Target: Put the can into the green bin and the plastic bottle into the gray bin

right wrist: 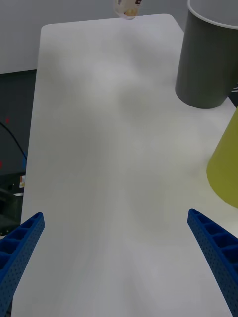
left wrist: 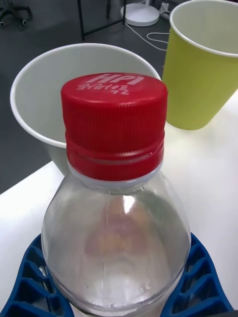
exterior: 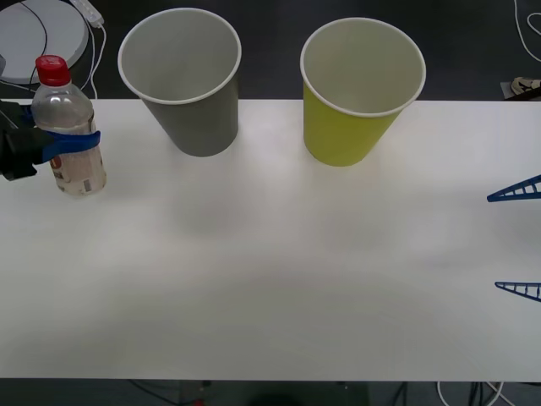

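The left end effector [exterior: 72,141] is clenched around the small clear plastic bottle with a red screw cap [exterior: 68,127] — its blue ribbed fingers [left wrist: 34,282] wrap the body, holding it upright at the white table's [exterior: 270,279] left edge. The large gray cup-shaped paper bin [exterior: 186,80] and the large yellow-green cup-shaped paper bin [exterior: 355,89] stand side by side along the far edge. The right end effector [exterior: 516,241] sits at the right edge — fingers spread wide, touching nothing.

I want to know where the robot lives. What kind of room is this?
Probably a lab or office room. A plain white table holds only test props: a gray bin, a green bin and a plastic bottle in the left gripper. Cables trail over dark floor.
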Robot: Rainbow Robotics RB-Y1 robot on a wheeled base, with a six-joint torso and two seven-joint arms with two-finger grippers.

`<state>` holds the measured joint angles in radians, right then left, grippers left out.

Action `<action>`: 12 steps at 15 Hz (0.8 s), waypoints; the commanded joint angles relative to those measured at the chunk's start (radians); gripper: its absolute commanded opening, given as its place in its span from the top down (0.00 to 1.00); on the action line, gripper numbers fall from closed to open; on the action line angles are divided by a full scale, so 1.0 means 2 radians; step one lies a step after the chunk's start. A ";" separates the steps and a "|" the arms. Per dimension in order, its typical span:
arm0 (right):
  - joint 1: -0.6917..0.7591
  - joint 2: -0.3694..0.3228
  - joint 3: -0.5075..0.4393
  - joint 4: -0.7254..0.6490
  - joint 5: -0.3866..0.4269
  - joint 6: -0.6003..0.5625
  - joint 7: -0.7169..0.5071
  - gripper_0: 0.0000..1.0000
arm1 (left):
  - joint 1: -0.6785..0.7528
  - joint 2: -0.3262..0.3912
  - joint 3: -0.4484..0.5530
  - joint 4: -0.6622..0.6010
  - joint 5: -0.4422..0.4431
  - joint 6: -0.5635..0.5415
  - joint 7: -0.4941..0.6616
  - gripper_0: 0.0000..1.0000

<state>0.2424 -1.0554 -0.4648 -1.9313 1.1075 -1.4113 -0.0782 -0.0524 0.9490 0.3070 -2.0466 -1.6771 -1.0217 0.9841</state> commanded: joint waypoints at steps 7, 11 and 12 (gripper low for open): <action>0.000 0.000 0.000 0.000 0.000 0.000 0.000 0.00 | -0.107 0.037 0.002 0.003 -0.040 -0.125 0.086 1.00; 0.000 0.000 0.000 0.000 0.000 0.000 0.000 0.00 | -0.179 0.047 -0.022 0.055 -0.040 -0.179 0.076 1.00; 0.000 0.000 0.000 0.000 0.000 0.000 0.000 0.00 | -0.203 0.055 -0.039 0.074 -0.036 -0.185 0.076 1.00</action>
<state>0.2424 -1.0554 -0.4648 -1.9313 1.1075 -1.4113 -0.0782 -0.4262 1.0486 0.2521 -1.9256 -1.7542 -1.3822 1.1371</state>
